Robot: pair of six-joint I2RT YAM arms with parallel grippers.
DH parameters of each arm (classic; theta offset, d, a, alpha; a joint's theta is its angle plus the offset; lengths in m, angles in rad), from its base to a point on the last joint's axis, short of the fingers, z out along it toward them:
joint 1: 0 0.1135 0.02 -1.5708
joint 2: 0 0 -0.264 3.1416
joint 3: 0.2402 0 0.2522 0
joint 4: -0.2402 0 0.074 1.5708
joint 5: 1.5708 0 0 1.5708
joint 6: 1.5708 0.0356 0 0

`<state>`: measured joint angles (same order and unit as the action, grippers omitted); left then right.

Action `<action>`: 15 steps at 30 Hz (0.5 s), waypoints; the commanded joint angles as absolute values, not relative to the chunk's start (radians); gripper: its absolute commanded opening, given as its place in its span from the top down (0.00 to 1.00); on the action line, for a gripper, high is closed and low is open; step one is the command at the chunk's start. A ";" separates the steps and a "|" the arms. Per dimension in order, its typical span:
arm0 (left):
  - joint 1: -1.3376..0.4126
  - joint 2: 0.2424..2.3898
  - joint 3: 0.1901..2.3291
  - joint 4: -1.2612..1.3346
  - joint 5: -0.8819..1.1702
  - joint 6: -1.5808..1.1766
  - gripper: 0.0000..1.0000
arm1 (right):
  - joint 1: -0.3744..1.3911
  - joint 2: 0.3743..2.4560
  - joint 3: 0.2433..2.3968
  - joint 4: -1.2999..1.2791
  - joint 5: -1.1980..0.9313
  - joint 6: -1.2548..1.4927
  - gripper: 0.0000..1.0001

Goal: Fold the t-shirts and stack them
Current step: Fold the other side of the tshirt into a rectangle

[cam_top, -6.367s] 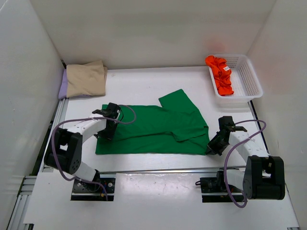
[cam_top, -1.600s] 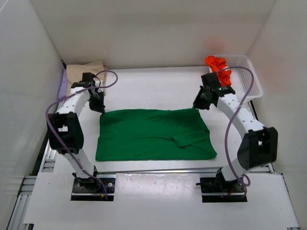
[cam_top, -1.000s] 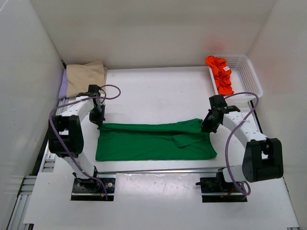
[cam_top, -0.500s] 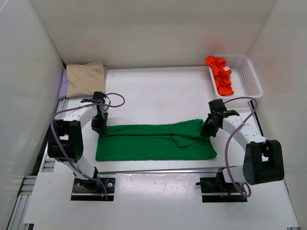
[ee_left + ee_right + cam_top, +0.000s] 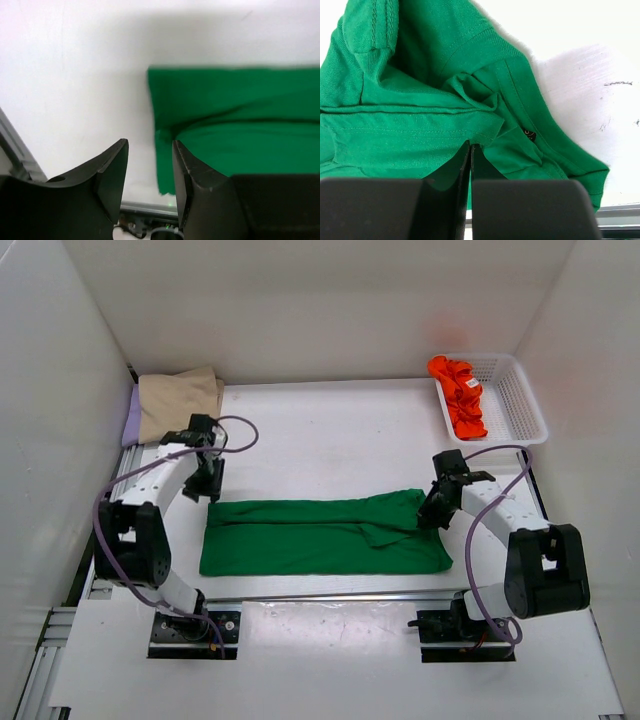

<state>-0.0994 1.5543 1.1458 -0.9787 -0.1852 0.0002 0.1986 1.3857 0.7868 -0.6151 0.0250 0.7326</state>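
- Open ground: bare white table top (image 5: 330,430), centre and upper centre of the overhead view, free from the back wall down to the cloth.
- Lower centre: bright green cloth t-shirt (image 5: 320,535), a flat folded band, low enough to pass over.
- Upper left corner: folded beige tan cloth t-shirt (image 5: 178,405) on a lilac purple one (image 5: 130,422).
- Upper right corner: white plastic mesh basket (image 5: 515,400) holding a crumpled orange-red cloth t-shirt (image 5: 458,395).
- Left arm (image 5: 150,475) occupies the left edge, right arm (image 5: 495,510) the right.
- White walls (image 5: 60,390) close three sides.

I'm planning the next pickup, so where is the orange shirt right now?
In the top view, the orange shirt lies bunched in the left end of the white basket at the far right corner of the table, beyond the right gripper.
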 commanded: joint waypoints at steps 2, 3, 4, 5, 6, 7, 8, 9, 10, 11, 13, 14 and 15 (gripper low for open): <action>-0.198 1.643 1.275 -0.920 -0.123 0.000 0.49 | 0.196 1.396 0.778 -0.601 0.051 0.724 1.00; -0.215 1.701 1.275 -0.920 -0.141 0.000 0.50 | 0.196 1.396 0.778 -0.601 0.051 0.724 1.00; -0.245 1.727 1.288 -0.920 -0.158 0.000 0.53 | 0.196 1.396 0.778 -0.601 0.051 0.724 1.00; -0.259 1.750 1.289 -0.920 -0.205 0.000 0.54 | 0.186 1.396 0.778 -0.612 0.051 0.724 1.00; -0.271 1.776 1.278 -0.930 -0.227 0.000 0.55 | 0.186 1.385 0.778 -0.612 0.051 0.724 1.00; -0.282 1.776 1.254 -0.940 -0.239 0.000 0.55 | 0.175 1.376 0.778 -0.612 0.051 0.724 1.00; -0.282 1.766 1.240 -0.940 -0.239 0.000 0.51 | 0.175 1.376 0.778 -0.612 0.051 0.715 1.00; -0.282 1.725 1.224 -0.940 -0.224 0.000 0.47 | 0.175 1.376 0.778 -0.612 0.051 0.715 1.00; -0.273 1.700 1.209 -0.940 -0.224 0.000 0.44 | 0.175 1.376 0.778 -0.612 0.051 0.715 1.00; -0.273 1.674 1.188 -0.930 -0.210 0.000 0.39 | 0.175 1.376 0.787 -0.612 0.051 0.704 1.00; -0.262 1.611 1.178 -0.930 -0.193 0.000 0.37 | 0.175 1.376 0.787 -0.612 0.051 0.704 1.00; -0.253 1.599 1.163 -0.930 -0.183 0.000 0.36 | 0.175 1.376 0.787 -0.612 0.051 0.704 1.00; -0.253 1.598 1.148 -0.930 -0.183 0.000 0.35 | 0.175 1.376 0.787 -0.612 0.051 0.704 1.00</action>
<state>-0.2672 1.7042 1.1591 -0.9417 -0.1917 0.0013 0.1787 1.3922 0.7868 -0.6094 0.0273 0.7223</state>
